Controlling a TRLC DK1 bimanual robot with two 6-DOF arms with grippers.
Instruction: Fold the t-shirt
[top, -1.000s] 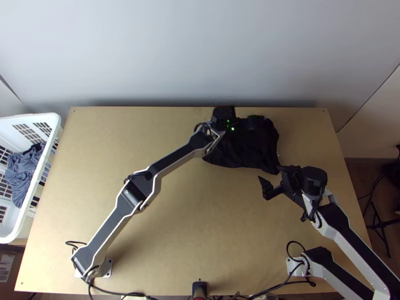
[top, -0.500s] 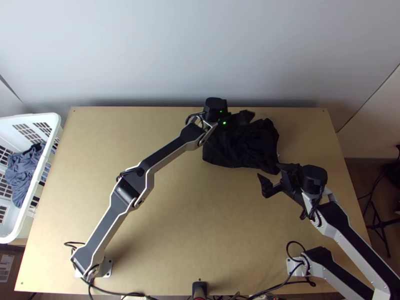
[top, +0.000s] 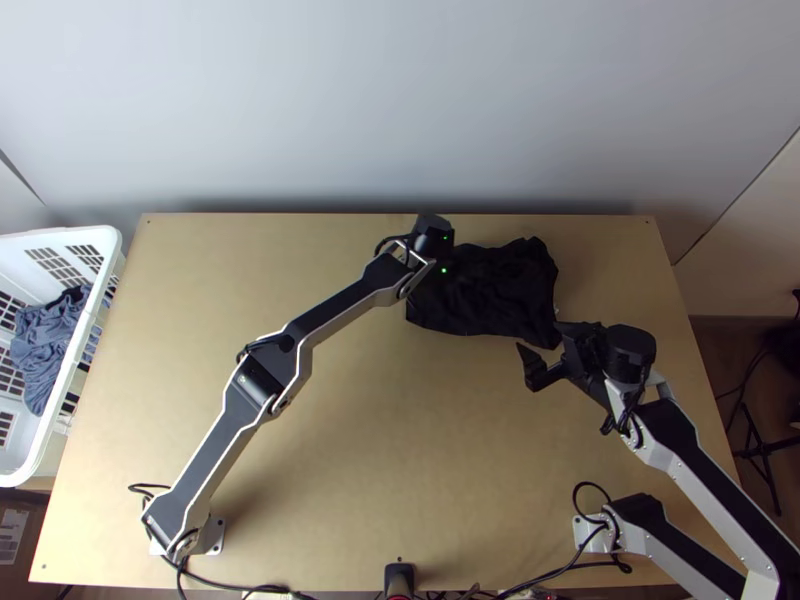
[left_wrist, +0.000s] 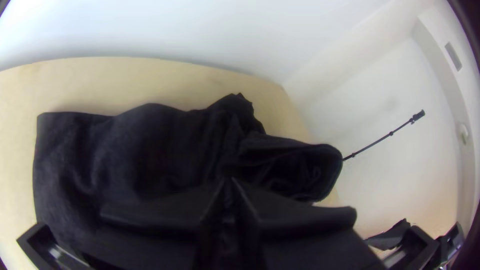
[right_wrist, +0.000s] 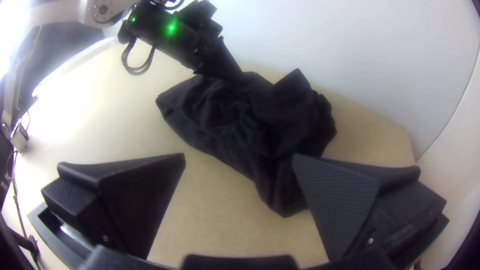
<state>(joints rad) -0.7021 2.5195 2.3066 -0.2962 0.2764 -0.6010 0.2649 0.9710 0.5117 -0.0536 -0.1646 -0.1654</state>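
Notably, the left gripper (left_wrist: 229, 181) had its two fingers brought together, the tips meeting low over the dark cloth. Whether a ply was pinched between them could not be told. It stood at the table's (top: 400, 450) far edge, over the end of the black t-shirt (top: 485, 290) towards the left edge. The right gripper (right_wrist: 239, 157) was spread wide and held nothing; one of its fingers lay beside the shirt's near corner, contact uncertain.

The shirt lay near the far edge, right of the middle and short of the far right corner. It formed a compact, rumpled bundle: the side facing the near edge ran fairly clean, the upper plies were creased, and a looped fold gaped at the end towards the right edge. Sleeve or hem, could not be told.

Handling, estimated: light, limp, thin knit; not fragile, little tendency to slip, but apt to drag its lower plies along or ruck up under a push. Step in hand was judged to be tidying or closing a late fold. Best holds appeared to be the two corners facing the near edge, all plies taken together, shallow and close to the tabletop. A grip on the looped fold alone would likely have opened the bundle.

Beyond the left edge: white laundry basket (top: 105, 240), with blue-grey garments (top: 45, 340) inside.
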